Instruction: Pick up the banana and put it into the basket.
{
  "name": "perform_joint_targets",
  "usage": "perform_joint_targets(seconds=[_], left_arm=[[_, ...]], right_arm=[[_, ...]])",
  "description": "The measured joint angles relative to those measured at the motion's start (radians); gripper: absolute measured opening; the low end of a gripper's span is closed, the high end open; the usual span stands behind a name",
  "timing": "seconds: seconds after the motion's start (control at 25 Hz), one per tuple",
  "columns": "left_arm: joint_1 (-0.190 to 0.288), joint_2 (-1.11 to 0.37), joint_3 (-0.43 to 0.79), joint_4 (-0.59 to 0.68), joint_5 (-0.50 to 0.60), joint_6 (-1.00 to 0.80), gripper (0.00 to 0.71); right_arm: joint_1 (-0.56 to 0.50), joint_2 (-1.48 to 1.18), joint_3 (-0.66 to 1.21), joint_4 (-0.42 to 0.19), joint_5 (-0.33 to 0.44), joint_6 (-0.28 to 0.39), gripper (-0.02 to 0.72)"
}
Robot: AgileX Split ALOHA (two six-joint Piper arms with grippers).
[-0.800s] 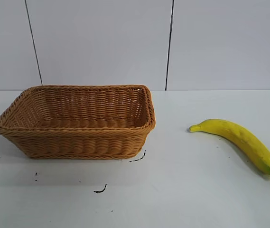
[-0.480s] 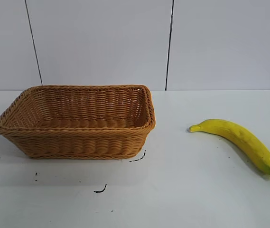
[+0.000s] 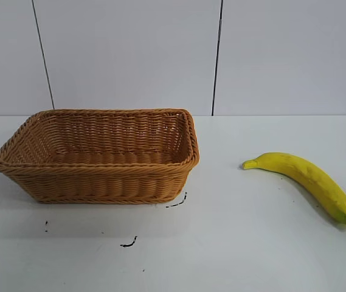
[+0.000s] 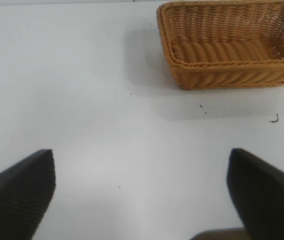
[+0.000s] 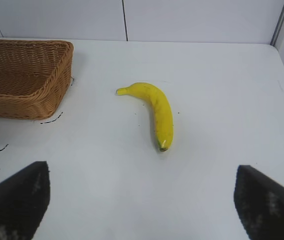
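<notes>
A curved yellow banana (image 3: 306,177) lies flat on the white table at the right, well apart from the basket; it also shows as the banana (image 5: 155,111) in the right wrist view. The tan wicker basket (image 3: 20,159) stands at the left with nothing inside, and appears as the basket (image 4: 181,70) and the basket (image 5: 62,75) in the wrist views. My right gripper (image 5: 142,200) is open above bare table, short of the banana's greenish tip. My left gripper (image 4: 142,192) hangs open over bare table, away from the basket. Neither arm shows in the exterior view.
Small black marks (image 3: 129,243) dot the table in front of the basket. A white panelled wall (image 3: 215,55) rises behind the table. Bare tabletop (image 3: 221,201) separates basket and banana.
</notes>
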Motion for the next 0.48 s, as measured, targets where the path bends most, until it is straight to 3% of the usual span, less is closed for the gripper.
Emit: perform_joint_targets(seconds=[0.48], left_arm=[[0.0,0.0,0.0,0.0,0.0,0.0,0.693]], right_arm=[[0.0,0.661,-0.329,-0.007,0.009,0.007,0.69]])
